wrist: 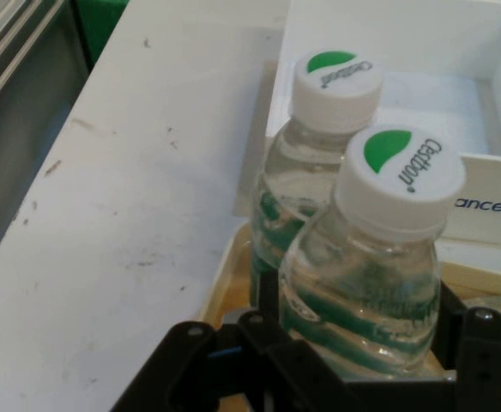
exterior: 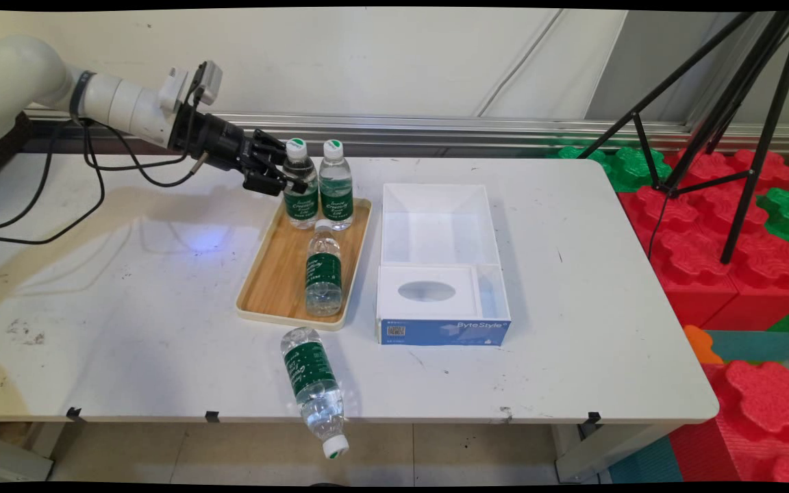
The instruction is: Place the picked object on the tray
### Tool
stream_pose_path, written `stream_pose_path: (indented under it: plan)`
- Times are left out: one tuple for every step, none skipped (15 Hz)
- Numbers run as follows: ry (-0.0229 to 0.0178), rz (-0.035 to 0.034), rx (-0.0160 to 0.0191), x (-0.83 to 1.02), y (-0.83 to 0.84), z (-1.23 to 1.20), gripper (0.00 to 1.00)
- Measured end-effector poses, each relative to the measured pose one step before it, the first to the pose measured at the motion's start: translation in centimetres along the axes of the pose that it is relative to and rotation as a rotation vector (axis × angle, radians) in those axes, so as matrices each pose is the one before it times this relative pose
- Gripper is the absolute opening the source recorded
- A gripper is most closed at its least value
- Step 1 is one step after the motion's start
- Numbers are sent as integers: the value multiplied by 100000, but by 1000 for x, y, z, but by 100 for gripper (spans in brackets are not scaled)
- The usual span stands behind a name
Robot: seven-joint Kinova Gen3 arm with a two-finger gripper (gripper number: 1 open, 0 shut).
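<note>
The white counter point(exterior: 572, 356) carries a white box point(exterior: 439, 263), open at the top, beside a wooden tray point(exterior: 278, 274). Two bottles stand at the tray's far end, touching. My pincer point(exterior: 283, 179) is clamped round the left bottle point(exterior: 300, 185), fingers on either side of it. The right bottle point(exterior: 336, 185) stands just beside. A third bottle point(exterior: 323, 270) lies in the tray, and a fourth point(exterior: 314, 387) lies over the counter's near edge.

The blue front of the box point(exterior: 444, 331) reads "ByteStyle", with a QR code at its left end. Behind it, on the tray point(exterior: 268, 274), the two upright bottles' white caps point(wrist: 399, 176) read "Cestbon"; their green labels' point(exterior: 301, 203) script cannot be read
</note>
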Motion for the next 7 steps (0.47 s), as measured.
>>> stream_pose_path:
  plan:
    - [-216, -7, 347, -165, -115, 156, 0]
    - [-268, -17, 420, -195, -132, 172, 0]
    - [-187, 10, 284, -144, -74, 91, 0]
    - [-99, 25, 289, -123, -87, 84, 0]
    - [-114, 62, 261, -119, -103, 115, 100]
    - [-111, -75, 182, -122, -76, 71, 100]
    - [-115, -74, 158, -117, -67, 52, 100]
